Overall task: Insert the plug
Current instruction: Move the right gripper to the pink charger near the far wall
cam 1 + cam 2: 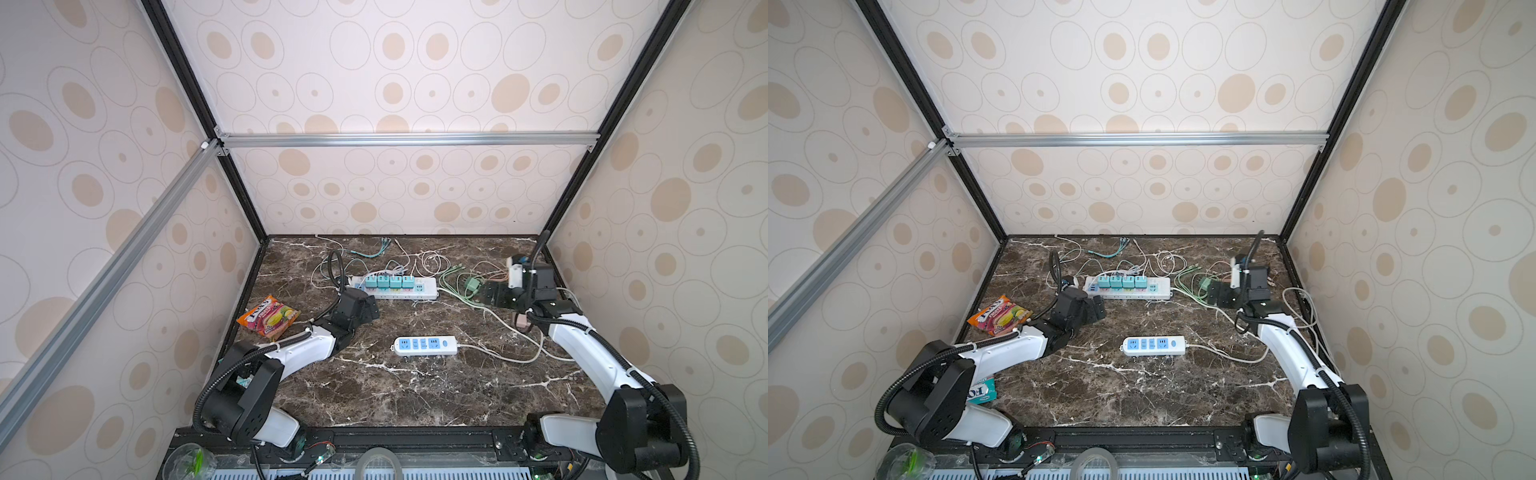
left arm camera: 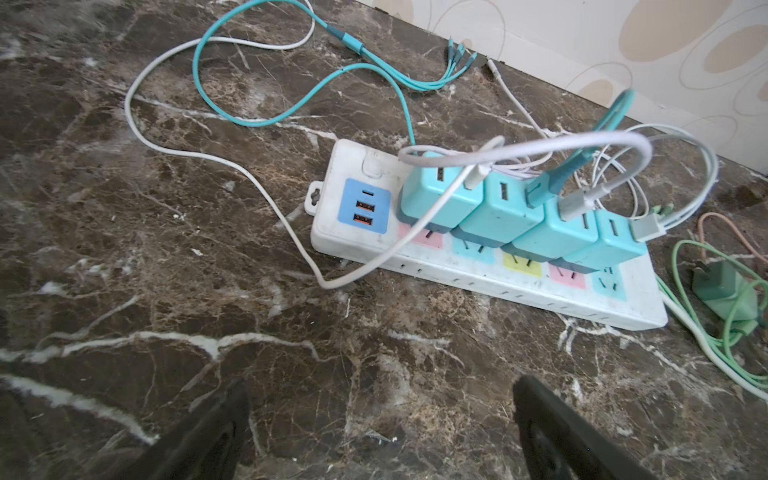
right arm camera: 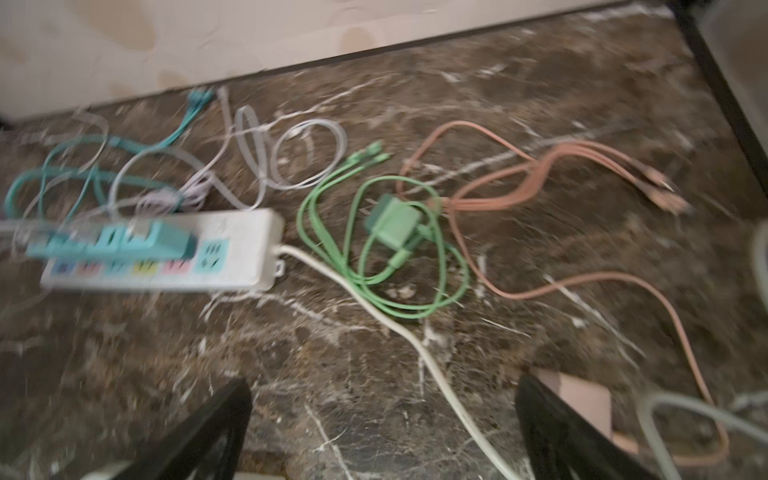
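The green plug point(image 3: 392, 226) lies on its side on the bench point(image 1: 415, 395), just to the right of the long power strip point(image 3: 245, 237) at the far side. It is not in any hole yet. The strip has four blue-green chargers point(image 2: 498, 208) in a row and one free socket point(image 3: 212, 255) at its right end.

The right end effector point(image 3: 382, 386) is near the green plug, on its near side. Its fingers are spread wide and hold nothing. The left end effector point(image 2: 380, 395) is spread wide too, with nothing in it, near the left end of the strip.

What could go wrong? The green cable point(image 3: 316, 232) loops all around the plug. If the fingers close on a loop as well as the plug, the hold may be weak, and the plug may slip or twist. The plug must be turned until its prongs point down. If it is tilted, the prongs may miss the holes. The free socket is right beside the last charger, so the fingers may bump that charger. The strip looks loose on the bench, so it may slide when pushed unless the left end effector holds it down. The cable could also snag and tug the plug back.
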Available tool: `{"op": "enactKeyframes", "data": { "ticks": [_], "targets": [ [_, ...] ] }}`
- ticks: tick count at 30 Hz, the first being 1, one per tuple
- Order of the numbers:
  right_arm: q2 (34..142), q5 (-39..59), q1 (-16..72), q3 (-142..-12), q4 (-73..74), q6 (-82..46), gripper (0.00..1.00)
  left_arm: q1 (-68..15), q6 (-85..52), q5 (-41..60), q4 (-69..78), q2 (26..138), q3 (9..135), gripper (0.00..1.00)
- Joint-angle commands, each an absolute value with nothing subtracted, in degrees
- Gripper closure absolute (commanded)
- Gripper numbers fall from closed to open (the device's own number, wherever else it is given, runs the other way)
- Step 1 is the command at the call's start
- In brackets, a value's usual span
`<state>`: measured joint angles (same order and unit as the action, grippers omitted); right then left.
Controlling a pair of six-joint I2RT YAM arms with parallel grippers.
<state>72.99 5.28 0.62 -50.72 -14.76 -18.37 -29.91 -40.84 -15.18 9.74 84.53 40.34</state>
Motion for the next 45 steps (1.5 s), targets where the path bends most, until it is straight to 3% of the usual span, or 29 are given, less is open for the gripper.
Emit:
{"op": "enactKeyframes", "data": {
  "ticks": [1, 11, 19, 23, 35, 45],
  "targets": [
    [75.42, 5.39, -4.8, -50.25, -21.46, -41.0, 0.0, -29.75, -39.01, -17.75, 8.89, 85.67, 42.41, 0.02],
    [88.29, 4.51, -7.78, -62.85, -38.97, -63.39, 0.05, -29.79, -37.91, -18.23, 8.48, 87.83, 42.73, 0.02],
    [96.22, 6.12, -7.76, -66.79, -38.94, -82.61, 0.19, -29.82, -36.46, -19.14, 7.53, 90.24, 44.95, 0.02],
    [99.41, 7.49, -7.82, -65.91, -38.82, -91.01, 0.2, -29.79, -35.62, -20.16, 6.63, 90.91, 45.57, 0.02],
    [103.15, 3.16, -7.94, -67.55, -38.94, -94.25, 0.2, -29.71, -35.05, -20.21, 5.98, 92.64, 46.32, 0.02],
    [105.56, 1.65, -8.28, -69.0, -39.68, -95.51, 0.28, -29.82, -34.98, -20.39, 5.41, 92.99, 46.32, 0.02]
  ]
}}
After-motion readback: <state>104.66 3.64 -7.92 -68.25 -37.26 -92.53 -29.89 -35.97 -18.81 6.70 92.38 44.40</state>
